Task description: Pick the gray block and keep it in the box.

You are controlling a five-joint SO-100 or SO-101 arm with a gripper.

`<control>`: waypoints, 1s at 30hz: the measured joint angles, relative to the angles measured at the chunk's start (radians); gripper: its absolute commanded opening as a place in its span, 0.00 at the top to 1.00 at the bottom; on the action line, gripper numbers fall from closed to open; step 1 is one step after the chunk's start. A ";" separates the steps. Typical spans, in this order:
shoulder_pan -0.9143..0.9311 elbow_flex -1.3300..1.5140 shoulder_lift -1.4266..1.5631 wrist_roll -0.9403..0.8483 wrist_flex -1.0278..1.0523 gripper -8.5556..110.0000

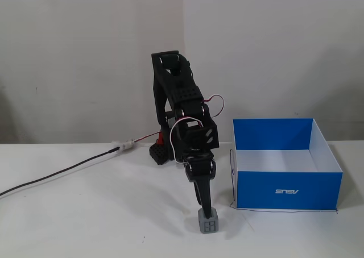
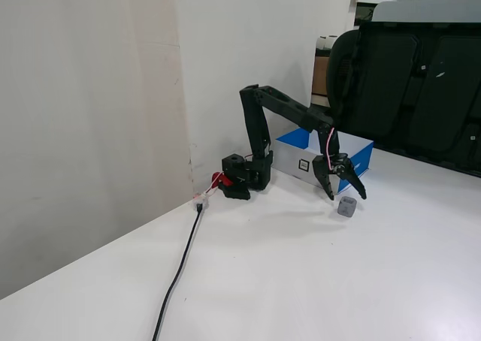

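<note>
The gray block (image 1: 209, 223) is a small cube standing on the white table in front of the arm; in the other fixed view (image 2: 346, 206) it lies just beside the box. My gripper (image 1: 206, 211) points down right above it. In the other fixed view the gripper (image 2: 346, 195) is open, with its fingers spread to either side just over the block, and it holds nothing. The blue box (image 1: 287, 191) with a white logo and white floor stands open-topped to the right of the block in a fixed view, and behind the gripper in the other (image 2: 361, 158).
The arm's base (image 1: 161, 153) sits by the wall at the back of the table. A black cable (image 1: 57, 175) runs left from it across the table. A black office chair (image 2: 409, 93) stands behind the table's far side.
</note>
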 measured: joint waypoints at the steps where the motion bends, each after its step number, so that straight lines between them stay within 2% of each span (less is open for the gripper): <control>1: 0.005 -0.026 -0.037 -0.003 0.000 0.65; 9: -0.011 -0.094 -0.169 -0.008 -0.018 0.68; 13: -0.032 -0.098 -0.213 -0.011 -0.031 0.81; 15: -0.029 -0.106 -0.235 -0.008 -0.031 0.93; 20: -0.020 -0.138 -0.245 -0.006 -0.021 0.93; 24: 0.012 -0.193 -0.241 -0.006 0.069 0.93; 30: 0.012 -0.285 -0.011 -0.006 0.259 0.93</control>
